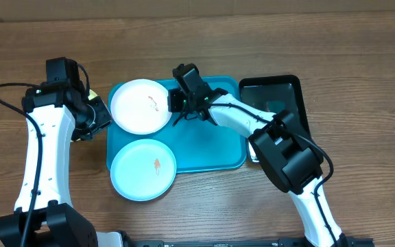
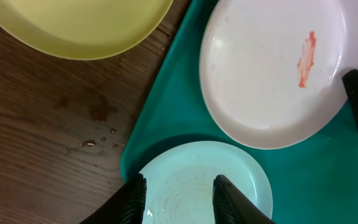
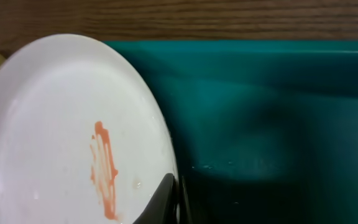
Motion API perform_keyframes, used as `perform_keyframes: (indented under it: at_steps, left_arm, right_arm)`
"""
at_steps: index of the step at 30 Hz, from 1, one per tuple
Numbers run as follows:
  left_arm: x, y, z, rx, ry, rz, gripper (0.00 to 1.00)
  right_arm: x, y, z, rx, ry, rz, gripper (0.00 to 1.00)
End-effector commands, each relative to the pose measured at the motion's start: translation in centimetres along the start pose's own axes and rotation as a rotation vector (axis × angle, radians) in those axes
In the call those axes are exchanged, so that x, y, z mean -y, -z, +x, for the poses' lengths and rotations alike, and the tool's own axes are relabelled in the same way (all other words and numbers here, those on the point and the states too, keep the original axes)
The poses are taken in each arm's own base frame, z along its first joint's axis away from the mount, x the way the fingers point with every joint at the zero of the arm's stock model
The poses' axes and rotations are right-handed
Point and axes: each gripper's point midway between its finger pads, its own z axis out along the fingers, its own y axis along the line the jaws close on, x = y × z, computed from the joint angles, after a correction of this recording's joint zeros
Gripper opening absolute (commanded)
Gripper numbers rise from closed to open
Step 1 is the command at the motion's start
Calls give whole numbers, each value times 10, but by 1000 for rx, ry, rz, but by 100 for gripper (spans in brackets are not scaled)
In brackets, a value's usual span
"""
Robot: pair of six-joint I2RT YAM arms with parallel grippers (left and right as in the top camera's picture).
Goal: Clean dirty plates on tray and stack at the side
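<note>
Right gripper [image 3: 174, 199] perhaps on white plate [image 3: 55, 124]

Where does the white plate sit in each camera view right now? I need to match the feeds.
Overhead: the white plate lies in the upper left corner of the tray.
Left wrist: the plate is at upper right, cut off by the top edge.
Right wrist: the plate fills the left half.
Shared landmark: the orange smear on the plate, seen in all three views.

A glossy black tray [image 1: 283, 92] lies on the wooden table [image 1: 362, 62], right of centre; small water droplets [image 2: 89, 144] dot the wood
</note>
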Motion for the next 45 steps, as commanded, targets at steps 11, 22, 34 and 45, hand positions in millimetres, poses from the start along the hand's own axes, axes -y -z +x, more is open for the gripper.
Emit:
perform_keyframes:
  at_steps: [11,22,34,45]
  left_arm:
    - [3,-1,-2,8,-25,12,37]
    - [53,-2,-9,85,-142,100,45]
    - [94,-31,5,43,-258,111,47]
    - [147,-75,19,-47,-366,269,43]
  right_arm:
    - [86,98,-45,-26,-77,239,4]
    - [116,131,22,-320,-82,375,4]
    - [98,161,-7,-303,-96,330,40]
    - [139,237,-43,-296,-198,434,46]
